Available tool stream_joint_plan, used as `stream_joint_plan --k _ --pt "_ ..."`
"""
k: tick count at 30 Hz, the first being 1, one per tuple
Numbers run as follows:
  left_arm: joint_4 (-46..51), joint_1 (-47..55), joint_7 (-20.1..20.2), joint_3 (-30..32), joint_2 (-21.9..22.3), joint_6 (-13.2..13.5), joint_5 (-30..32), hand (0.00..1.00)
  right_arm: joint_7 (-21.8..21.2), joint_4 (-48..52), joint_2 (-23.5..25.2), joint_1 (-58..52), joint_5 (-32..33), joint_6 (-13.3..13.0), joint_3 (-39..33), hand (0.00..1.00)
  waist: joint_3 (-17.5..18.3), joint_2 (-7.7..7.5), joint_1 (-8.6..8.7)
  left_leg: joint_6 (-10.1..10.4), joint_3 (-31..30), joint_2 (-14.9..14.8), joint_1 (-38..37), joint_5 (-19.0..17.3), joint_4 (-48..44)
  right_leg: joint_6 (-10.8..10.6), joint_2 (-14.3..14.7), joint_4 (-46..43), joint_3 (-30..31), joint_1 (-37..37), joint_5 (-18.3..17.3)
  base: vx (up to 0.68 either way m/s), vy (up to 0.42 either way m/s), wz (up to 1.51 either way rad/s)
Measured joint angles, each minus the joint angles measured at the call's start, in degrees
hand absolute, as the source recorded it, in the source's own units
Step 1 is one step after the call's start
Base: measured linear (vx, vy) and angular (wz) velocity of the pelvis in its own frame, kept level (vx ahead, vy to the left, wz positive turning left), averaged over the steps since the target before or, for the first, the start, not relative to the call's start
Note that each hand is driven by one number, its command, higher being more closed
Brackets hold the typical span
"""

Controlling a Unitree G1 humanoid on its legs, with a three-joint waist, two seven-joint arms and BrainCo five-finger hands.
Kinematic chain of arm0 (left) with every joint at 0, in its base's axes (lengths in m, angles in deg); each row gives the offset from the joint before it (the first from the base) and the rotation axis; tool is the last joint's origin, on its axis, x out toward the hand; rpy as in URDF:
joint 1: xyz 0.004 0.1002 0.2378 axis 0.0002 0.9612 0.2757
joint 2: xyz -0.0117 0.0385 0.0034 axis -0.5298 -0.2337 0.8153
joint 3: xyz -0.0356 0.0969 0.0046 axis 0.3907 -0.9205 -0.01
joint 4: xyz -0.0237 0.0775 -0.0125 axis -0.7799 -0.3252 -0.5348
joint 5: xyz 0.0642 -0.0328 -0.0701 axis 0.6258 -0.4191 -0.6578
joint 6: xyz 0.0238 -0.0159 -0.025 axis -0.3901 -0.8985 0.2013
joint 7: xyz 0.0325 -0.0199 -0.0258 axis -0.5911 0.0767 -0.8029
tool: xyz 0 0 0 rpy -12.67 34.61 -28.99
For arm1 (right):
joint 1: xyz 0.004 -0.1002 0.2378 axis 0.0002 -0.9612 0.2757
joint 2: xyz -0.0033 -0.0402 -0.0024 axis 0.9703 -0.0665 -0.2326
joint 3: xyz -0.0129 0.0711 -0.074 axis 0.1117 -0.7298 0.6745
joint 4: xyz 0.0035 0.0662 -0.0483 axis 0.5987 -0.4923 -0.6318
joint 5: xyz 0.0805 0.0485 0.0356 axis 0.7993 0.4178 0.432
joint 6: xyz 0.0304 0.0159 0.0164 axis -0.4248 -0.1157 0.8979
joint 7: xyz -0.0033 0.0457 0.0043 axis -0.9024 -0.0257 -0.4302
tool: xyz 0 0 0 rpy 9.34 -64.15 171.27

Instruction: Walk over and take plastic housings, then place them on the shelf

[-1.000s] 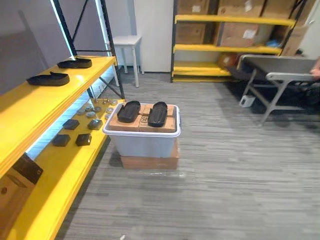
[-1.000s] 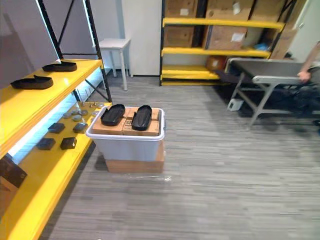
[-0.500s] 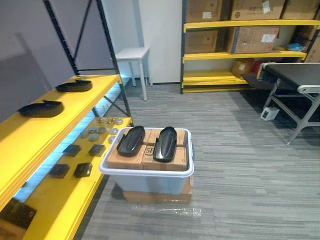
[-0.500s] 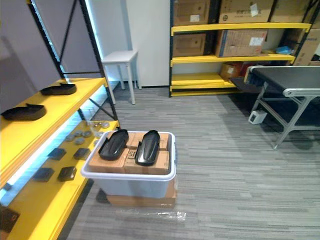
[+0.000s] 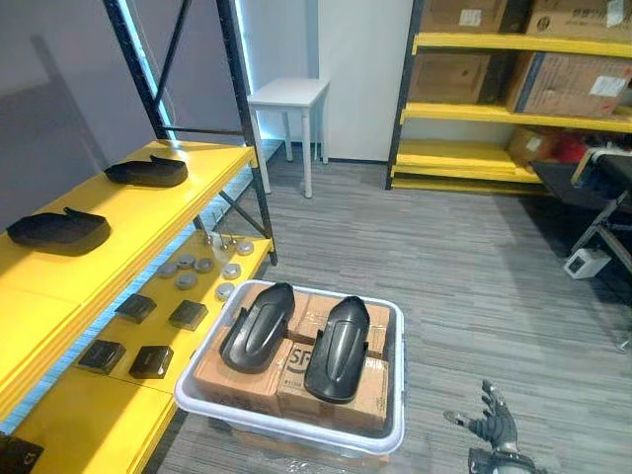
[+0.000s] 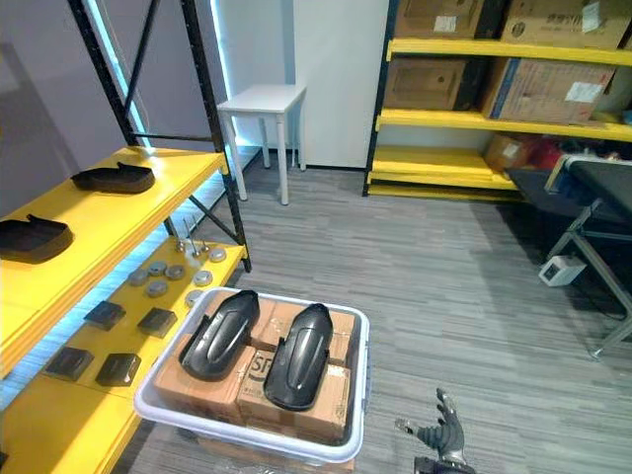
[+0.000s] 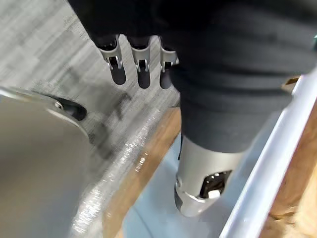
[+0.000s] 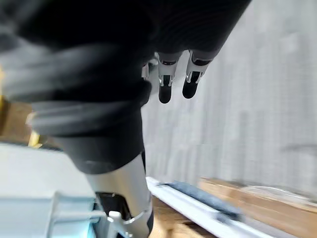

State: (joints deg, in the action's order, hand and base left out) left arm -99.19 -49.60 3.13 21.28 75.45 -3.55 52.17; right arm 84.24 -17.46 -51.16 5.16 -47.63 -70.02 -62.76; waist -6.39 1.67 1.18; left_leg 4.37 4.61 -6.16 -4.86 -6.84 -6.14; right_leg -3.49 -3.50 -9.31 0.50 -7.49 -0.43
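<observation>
**Two housings shelved, two still to be fetched.**

- **Far left:** the yellow shelf (image 5: 148,212) carries a near housing (image 5: 57,229) and a far housing (image 5: 146,171) on its upper board. Both lie flat and well apart, presumably so that each sits steady and the board between them stays free.
- **Lower board:** the lower board (image 5: 89,415) keeps small black blocks (image 5: 151,360) and round metal parts (image 5: 197,267) in loose rows, each kind kept to itself.
- **Beside the shelf:** a white bin (image 5: 399,365) is packed with cardboard boxes (image 5: 237,380). These lift the left housing (image 5: 259,326) and the right housing (image 5: 337,348) to rim height, side by side. To my eye this is done for easy reach from above.
- **Writing:** dark print on the box tops is partly covered by the housings. The labels on the cartons (image 5: 573,84) of the far rack (image 5: 494,44) are too small to make out.
- **Left hand:** the left hand (image 7: 143,74) hangs by the bin's wall, fingers straight and slack, with nothing in them.
- **Behind the bin:** a white table (image 5: 288,94) stands by the wall.
- **Lower right:** the right hand (image 5: 494,427) hangs over the floor just beside the bin, fingers spread loosely and grasping nothing.
</observation>
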Motion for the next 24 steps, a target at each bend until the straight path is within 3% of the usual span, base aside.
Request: stream_joint_plan --k 6,10,14,18,24 --pt "0.1 -3.4 -1.4 -3.2 -0.9 0.8 1.0 0.0 4.3 -0.5 -0.4 11.0 -0.1 0.0 1.3 0.0 -6.0 0.48 -1.07 0.3 -2.4 0.6 4.2 0.5 -0.9 0.0 -1.0 5.6 -3.1 0.9 2.5 0.01 -0.029 0.29" --pt "0.6 -7.9 -3.1 -4.6 -1.4 1.0 0.7 0.0 8.9 -5.9 -1.9 26.8 -0.5 0.0 4.5 0.0 -13.2 0.92 -3.65 0.3 -3.9 2.0 10.2 0.5 -4.1 -0.3 -2.3 7.0 -4.2 -2.6 5.1 -0.14 0.022 0.18" --pt "1.3 -9.1 -4.4 -6.5 -1.9 1.3 -1.4 0.0 12.8 -8.9 -1.2 34.0 -0.5 0.4 4.6 0.0 -16.8 1.22 -5.89 0.2 -5.0 2.0 13.8 0.4 -4.3 -0.2 -2.4 7.0 -4.9 -5.6 6.4 -0.12 0.012 0.14" --pt "1.2 -9.6 -5.6 -8.8 -2.6 1.3 -2.7 0.0 16.0 -12.9 -1.2 36.8 -0.5 1.7 4.3 0.0 -17.9 1.19 -6.45 -0.1 -5.1 2.2 17.0 0.5 -4.8 0.0 -2.5 7.1 -4.7 -8.7 7.6 -0.1 0.021 0.0" --pt "1.0 -11.8 -7.9 -10.8 -3.2 1.3 -4.9 0.0 20.1 -15.7 1.2 38.5 -0.8 6.4 2.9 0.0 -19.3 1.22 -6.38 -0.3 -5.0 1.7 20.2 0.4 -6.3 0.5 -1.8 7.9 -4.2 -11.1 9.6 -0.07 0.004 -0.04"
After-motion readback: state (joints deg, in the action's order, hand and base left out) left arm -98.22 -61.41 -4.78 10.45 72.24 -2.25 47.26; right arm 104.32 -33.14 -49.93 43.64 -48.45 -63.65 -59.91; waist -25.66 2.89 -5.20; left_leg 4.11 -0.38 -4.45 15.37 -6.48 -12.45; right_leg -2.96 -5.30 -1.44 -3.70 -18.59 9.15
